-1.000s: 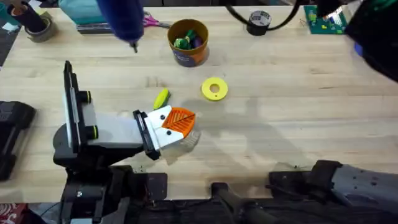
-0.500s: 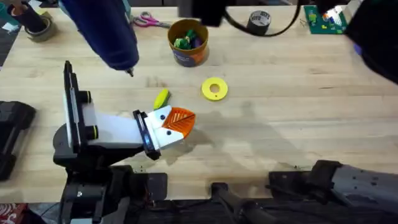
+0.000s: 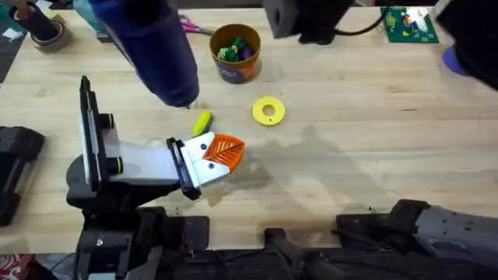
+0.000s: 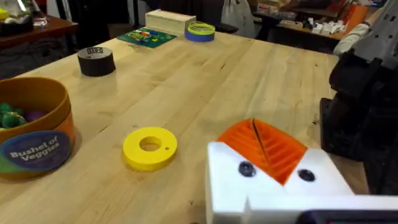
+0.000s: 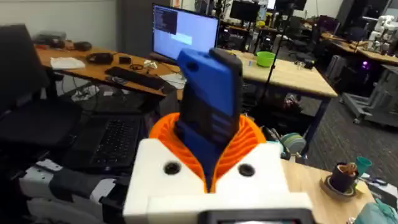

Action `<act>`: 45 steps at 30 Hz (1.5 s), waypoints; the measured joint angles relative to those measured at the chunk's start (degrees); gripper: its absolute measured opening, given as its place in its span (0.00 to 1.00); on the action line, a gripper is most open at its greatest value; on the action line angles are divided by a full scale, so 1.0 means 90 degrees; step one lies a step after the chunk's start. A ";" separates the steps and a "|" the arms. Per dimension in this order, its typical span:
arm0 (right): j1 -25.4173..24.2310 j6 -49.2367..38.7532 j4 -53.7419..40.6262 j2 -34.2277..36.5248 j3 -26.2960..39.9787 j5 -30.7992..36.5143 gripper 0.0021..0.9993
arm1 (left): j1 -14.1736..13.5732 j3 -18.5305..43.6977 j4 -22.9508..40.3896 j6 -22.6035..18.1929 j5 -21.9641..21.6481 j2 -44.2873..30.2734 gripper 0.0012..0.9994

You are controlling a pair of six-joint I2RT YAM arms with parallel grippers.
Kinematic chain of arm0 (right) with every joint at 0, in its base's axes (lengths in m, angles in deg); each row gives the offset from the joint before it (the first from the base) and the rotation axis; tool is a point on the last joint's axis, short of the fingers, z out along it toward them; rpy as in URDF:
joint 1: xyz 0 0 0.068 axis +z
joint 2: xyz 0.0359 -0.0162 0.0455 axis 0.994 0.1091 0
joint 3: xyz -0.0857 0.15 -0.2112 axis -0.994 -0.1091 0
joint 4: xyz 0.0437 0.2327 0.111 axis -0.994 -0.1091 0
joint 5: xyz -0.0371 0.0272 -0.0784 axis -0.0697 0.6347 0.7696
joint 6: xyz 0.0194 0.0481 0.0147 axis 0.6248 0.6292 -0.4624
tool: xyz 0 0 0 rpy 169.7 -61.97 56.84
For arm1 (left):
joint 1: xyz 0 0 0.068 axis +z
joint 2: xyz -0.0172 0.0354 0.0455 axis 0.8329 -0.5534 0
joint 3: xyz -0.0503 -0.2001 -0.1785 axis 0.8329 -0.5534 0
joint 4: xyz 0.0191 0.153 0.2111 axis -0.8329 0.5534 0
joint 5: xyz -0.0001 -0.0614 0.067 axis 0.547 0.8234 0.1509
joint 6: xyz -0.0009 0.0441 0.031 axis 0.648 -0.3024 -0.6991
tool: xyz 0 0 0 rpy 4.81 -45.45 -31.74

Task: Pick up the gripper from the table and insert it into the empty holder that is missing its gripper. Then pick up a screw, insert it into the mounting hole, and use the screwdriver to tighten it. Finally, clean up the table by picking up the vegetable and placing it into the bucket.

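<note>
The right hand, clamped on the screwdriver, has come nearer over the surface toward the left hand, its fingers together, so the tightening seems close; the vegetable lies beside.

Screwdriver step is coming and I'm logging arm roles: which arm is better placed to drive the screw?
Right. Its jaws are shut on the screwdriver, which hangs over the left gripper held above the table.
</note>
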 joint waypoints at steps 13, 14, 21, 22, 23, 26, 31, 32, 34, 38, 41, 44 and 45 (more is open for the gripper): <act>0.0007 0.0481 0.1555 0.0000 -0.1175 -0.0032 0.02 | 0.0000 0.0000 0.0000 0.0000 0.0000 -0.0001 0.01; 0.0007 0.0519 0.1559 0.0000 -0.1230 -0.0031 0.02 | 0.0000 0.0001 0.0000 0.0000 0.0000 0.0001 0.01; 0.0007 0.0621 0.1765 0.0000 -0.1494 -0.0033 0.02 | 0.0000 0.0000 -0.0002 0.0000 0.0000 -0.0001 0.01; 0.0007 0.0629 0.1802 0.0000 -0.1528 -0.0033 0.02 | 0.0000 0.0000 -0.0002 0.0000 0.0000 -0.0001 0.01; 0.0007 0.0639 0.1835 0.0000 -0.1569 -0.0032 0.02 | 0.0000 0.0000 -0.0001 0.0000 0.0000 -0.0001 0.01; 0.0007 0.0642 0.1837 -0.0001 -0.1683 -0.0031 0.02 | 0.0000 0.0000 0.0000 0.0000 0.0000 0.0000 0.01; 0.0007 0.0645 0.1906 0.0000 -0.1830 -0.0031 0.02 | 0.0000 0.0000 0.0000 0.0000 0.0000 0.0001 0.01; 0.0007 0.0642 0.1929 0.0000 -0.1869 -0.0031 0.02 | 0.0000 0.0000 -0.0002 0.0000 0.0000 0.0001 0.01; 0.0007 0.0642 0.1937 0.0000 -0.1895 -0.0028 0.02 | 0.0000 0.0000 0.0000 0.0000 0.0000 0.0000 0.01; 0.0007 0.0643 0.2023 0.0000 -0.1997 0.0017 0.02 | 0.0000 0.0000 0.0000 0.0000 0.0000 0.0001 0.01; 0.0007 0.0642 0.2024 -0.0001 -0.2052 0.0023 0.02 | 0.0000 0.0000 0.0000 0.0000 0.0000 0.0000 0.01; 0.0007 0.0640 0.2023 0.0000 -0.2074 0.0025 0.02 | 0.0000 0.0001 -0.0001 0.0000 0.0000 -0.0001 0.01; 0.0007 0.0640 0.2026 0.0000 -0.2074 0.0025 0.02 | 0.0000 0.0000 -0.0002 0.0000 0.0000 -0.0001 0.01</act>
